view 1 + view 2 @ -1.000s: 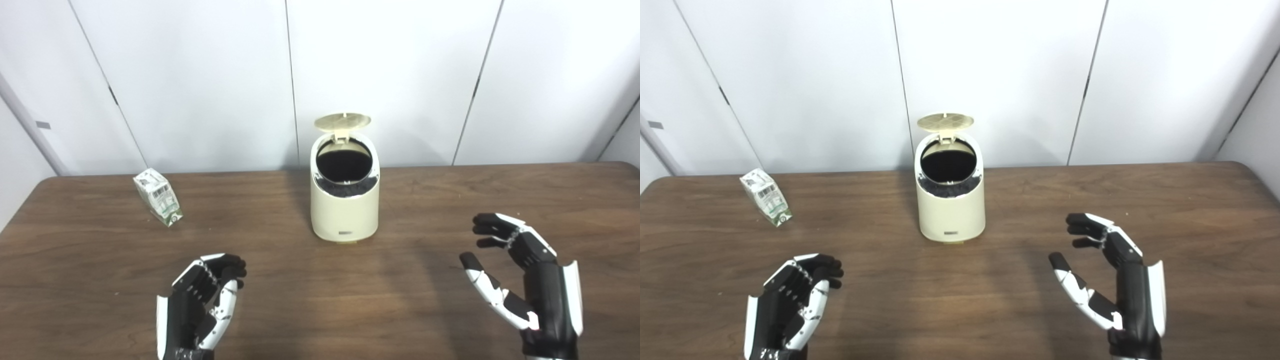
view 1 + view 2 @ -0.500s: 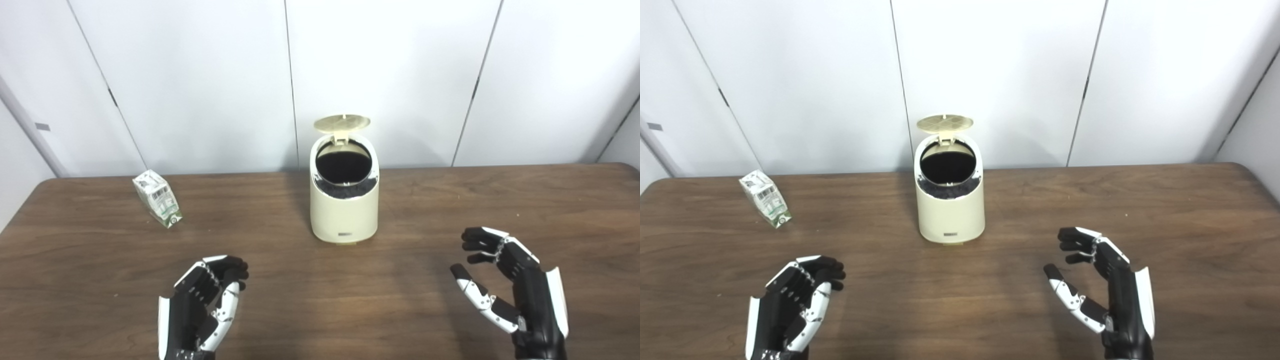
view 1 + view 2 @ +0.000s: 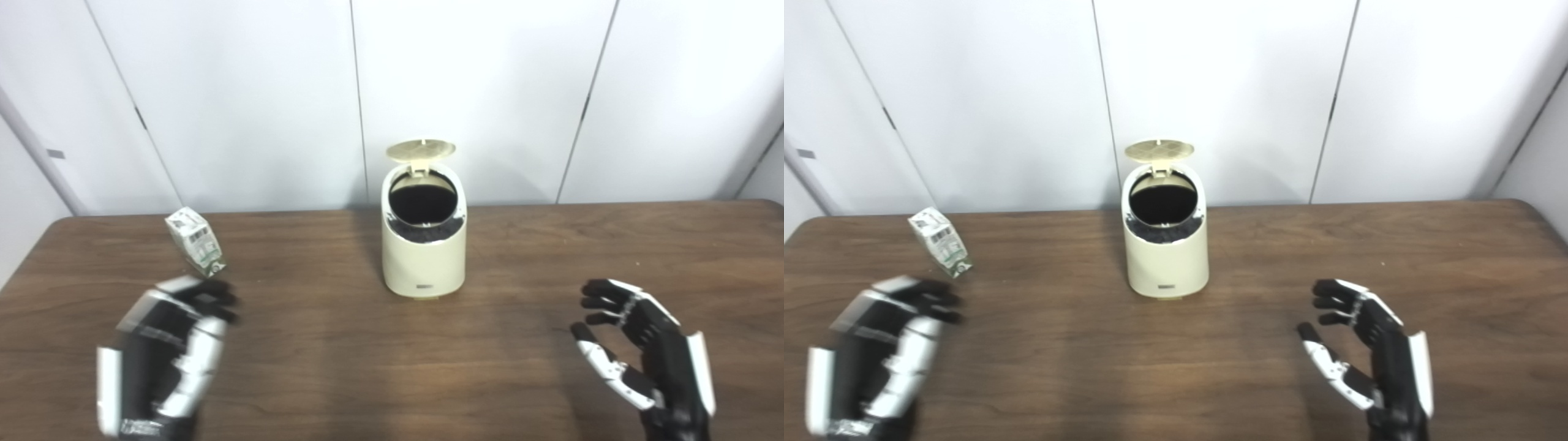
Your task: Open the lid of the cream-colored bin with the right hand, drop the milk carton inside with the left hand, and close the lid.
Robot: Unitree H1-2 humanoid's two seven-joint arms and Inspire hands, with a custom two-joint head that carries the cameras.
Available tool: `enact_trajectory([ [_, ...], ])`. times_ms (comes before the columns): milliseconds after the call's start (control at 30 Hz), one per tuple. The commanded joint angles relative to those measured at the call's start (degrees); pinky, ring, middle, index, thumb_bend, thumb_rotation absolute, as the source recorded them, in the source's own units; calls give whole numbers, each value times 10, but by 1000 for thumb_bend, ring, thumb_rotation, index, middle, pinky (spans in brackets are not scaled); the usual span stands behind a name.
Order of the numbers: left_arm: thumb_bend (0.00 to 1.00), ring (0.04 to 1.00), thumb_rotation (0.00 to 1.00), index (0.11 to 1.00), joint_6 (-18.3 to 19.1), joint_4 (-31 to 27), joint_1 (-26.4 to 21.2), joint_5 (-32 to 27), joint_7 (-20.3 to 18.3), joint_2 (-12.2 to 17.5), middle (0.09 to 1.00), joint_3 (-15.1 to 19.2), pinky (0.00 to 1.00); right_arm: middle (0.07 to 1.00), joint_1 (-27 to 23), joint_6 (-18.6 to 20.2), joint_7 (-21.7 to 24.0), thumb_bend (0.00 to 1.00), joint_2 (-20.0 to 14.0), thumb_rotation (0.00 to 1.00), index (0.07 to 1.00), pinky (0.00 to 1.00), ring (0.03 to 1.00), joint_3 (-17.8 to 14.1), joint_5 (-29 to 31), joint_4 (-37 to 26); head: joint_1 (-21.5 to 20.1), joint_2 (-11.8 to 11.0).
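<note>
A: Hand poses, near first?

B: Left robot hand (image 3: pixel 162 352) low at the left, back of the hand toward the camera, fingers curled loosely, holding nothing. It's motion-blurred, so I can't tell open or closed. Right robot hand (image 3: pixel 646 349) at the near right, palm facing in, fingers (image 3: pixel 603 300) spread and thumb apart, empty, clearly open.

A: Materials?

B: Both hands are black with white plates. Surface (image 3: pixel 502 263) is dark brown wood grain with rounded corners. Carton (image 3: pixel 196 249) is small, white with green print, gable-topped, tilted, resting on the surface just past the left fingertips, not touching. Bin (image 3: pixel 422 260) is a smooth cream oval tub at centre, well apart from both hands. Its round lid (image 3: pixel 421 149) is hinged up at the back, with a black interior showing. White wall panels (image 3: pixel 245 92) behind.

A: Versus a second ago?

B: Left hand has swung out left and forward toward the carton. Right hand dropped slightly. Carton and bin unchanged, lid already up.
</note>
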Motion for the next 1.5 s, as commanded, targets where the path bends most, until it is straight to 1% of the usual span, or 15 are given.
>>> enact_trajectory([
  [0,583,677,189,724,37,-24,-42,-3,-1,49,702,28,579,699,33,-10,7,246,0,188,676,605,690,-9,20,-18,22,-1],
  [33,653,733,224,779,51,-23,-53,5,2,58,749,31,644,706,32,-15,11,234,-4,149,685,622,700,-14,31,-14,38,-2],
  [133,729,806,289,848,94,0,-90,39,15,90,810,42,734,713,28,-24,25,215,-19,95,693,633,707,-30,59,-3,87,-7],
  [233,735,823,286,888,141,15,-127,29,27,93,833,57,770,710,22,-39,30,196,-27,72,688,610,699,-47,57,11,121,-8],
  [300,748,825,287,897,165,21,-151,19,31,86,835,60,796,696,16,-47,29,200,-27,134,673,578,678,-60,59,22,149,-11],
  [400,708,832,283,910,198,38,-182,50,39,88,856,52,798,694,9,-57,33,213,-29,263,668,592,684,-76,67,39,178,-15],
  [467,730,816,338,905,223,53,-197,94,46,93,855,40,737,697,5,-66,38,219,-31,286,669,594,686,-82,77,50,195,-16],
  [567,734,829,396,937,236,89,-217,131,34,111,865,25,718,696,-2,-92,44,220,-35,283,666,591,685,-89,83,73,211,-19],
  [633,738,832,409,943,237,115,-227,147,26,118,866,20,717,696,-5,-103,47,221,-38,284,666,592,686,-93,87,85,223,-26],
  [733,808,870,438,934,238,172,-246,169,18,130,887,13,779,696,-11,-126,50,232,-39,267,666,586,683,-98,94,107,226,-33],
  [967,949,894,502,948,210,245,-259,168,19,153,902,8,822,693,-16,-127,49,221,-38,244,663,589,682,-100,89,117,231,-47],
  [1067,984,909,521,950,190,270,-260,166,19,166,914,8,835,693,-20,-141,52,231,-43,246,661,589,682,-101,93,136,233,-56],
  [1200,996,911,532,954,143,303,-259,177,30,186,910,6,837,690,-22,-145,51,223,-42,239,660,587,680,-101,90,142,237,-67],
  [1367,1000,948,500,971,104,332,-259,172,36,204,932,16,924,691,-25,-155,54,216,-44,251,662,586,681,-99,87,151,234,-72],
  [1467,1000,946,487,936,76,346,-259,182,53,213,915,24,930,691,-26,-154,54,221,-45,234,662,580,679,-99,92,153,232,-76],
])
